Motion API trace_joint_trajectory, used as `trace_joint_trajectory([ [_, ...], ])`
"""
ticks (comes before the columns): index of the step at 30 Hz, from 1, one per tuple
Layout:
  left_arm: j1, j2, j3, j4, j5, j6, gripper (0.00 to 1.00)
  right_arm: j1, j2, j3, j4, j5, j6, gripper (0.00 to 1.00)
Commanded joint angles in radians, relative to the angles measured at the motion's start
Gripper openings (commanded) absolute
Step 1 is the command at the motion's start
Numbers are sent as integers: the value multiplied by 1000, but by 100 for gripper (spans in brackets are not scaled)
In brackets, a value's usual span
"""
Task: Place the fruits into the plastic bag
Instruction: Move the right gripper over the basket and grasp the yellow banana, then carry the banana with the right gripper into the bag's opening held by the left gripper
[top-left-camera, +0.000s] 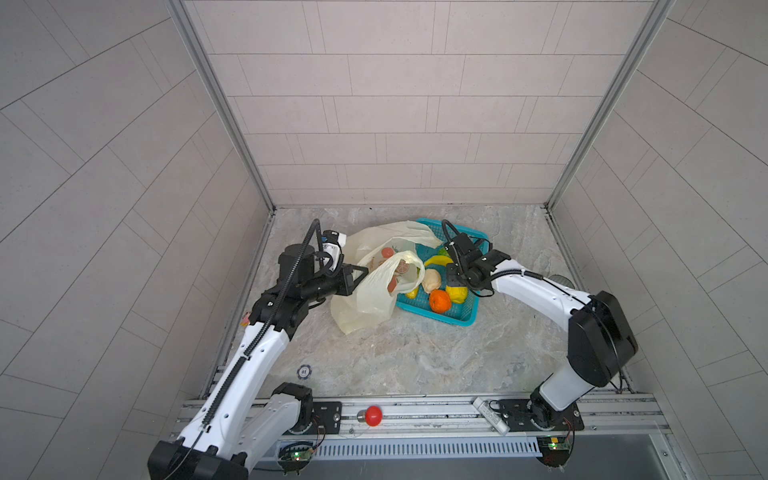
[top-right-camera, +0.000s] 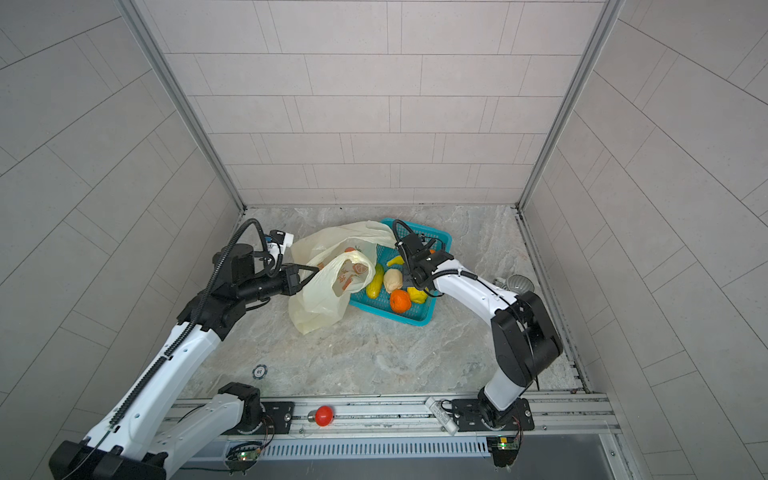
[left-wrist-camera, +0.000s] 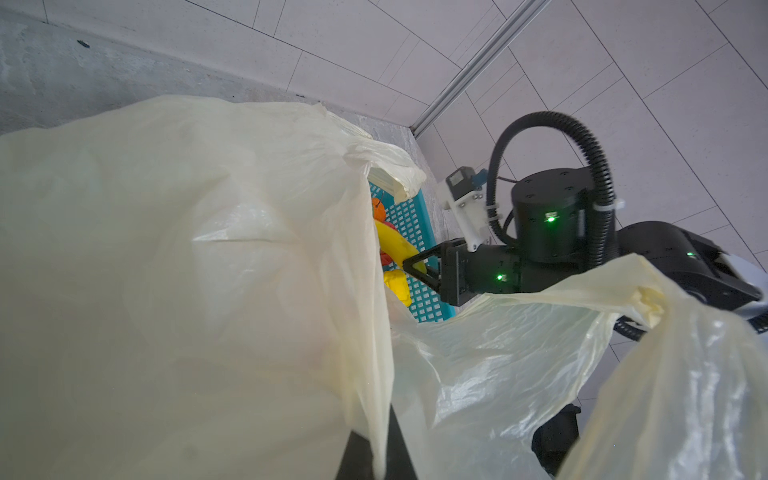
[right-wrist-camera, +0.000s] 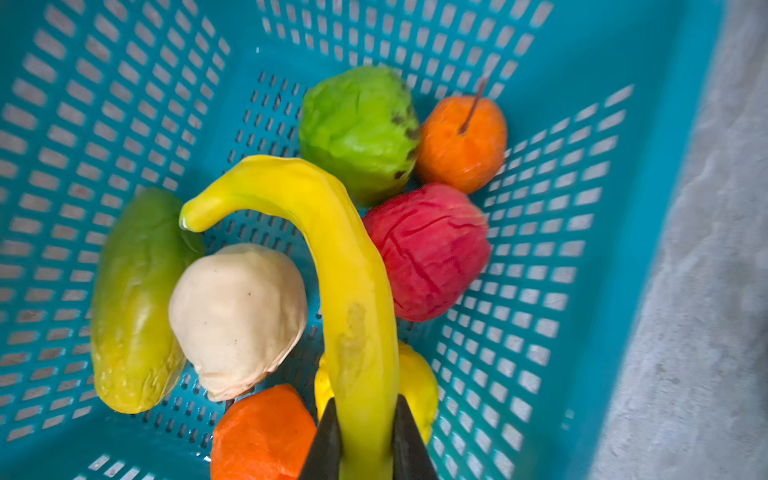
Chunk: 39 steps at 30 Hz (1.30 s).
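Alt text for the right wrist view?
The right tool grips a yellow banana between two dark fingers inside a teal mesh basket. Around it lie a green ball, a stemmed orange fruit, a red fruit, a beige fruit, a long green-yellow fruit, a second orange fruit and a yellow fruit beneath it.

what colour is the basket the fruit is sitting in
The basket is teal blue, with a grid of small slots. It shows best in the right wrist view.
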Motion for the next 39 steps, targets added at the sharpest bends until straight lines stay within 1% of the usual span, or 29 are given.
trace_joint_trajectory([
  [1, 4, -19, -15, 25, 8, 24, 0, -22, -112, -13, -39, 29, -21, 11],
  [7, 4, -23, -20, 31, 8, 31, 0, -28, -318, -101, -31, 65, -69, 11],
  [9, 4, -23, -19, 31, 8, 35, 0, -29, -391, -131, 1, 51, -99, 11],
  [11, 2, -23, -20, 32, 9, 40, 0, -27, -448, -144, 29, 2, -122, 11],
  [14, 1, -22, -24, 33, 8, 47, 0, -10, -477, -123, 54, -85, -162, 11],
  [16, 0, -23, -27, 31, 8, 51, 0, 18, -481, -112, 86, -120, -183, 11],
  [19, 1, -25, -30, 30, 5, 54, 0, 65, -464, -88, 124, -155, -222, 11],
  [24, -2, -25, -34, 31, 2, 59, 0, 165, -385, -43, 170, -283, -292, 11],
  [28, -5, -24, -36, 31, -3, 72, 0, 245, -309, -19, 171, -323, -339, 11],
  [31, -11, -24, -40, 31, 1, 84, 0, 258, -252, -7, 188, -347, -331, 11],
  [33, -17, -23, -45, 33, 9, 94, 0, 258, -219, 0, 201, -344, -332, 11],
  [39, -45, -39, -75, 51, 44, 156, 0, 246, -98, 84, 206, -332, -391, 11],
])
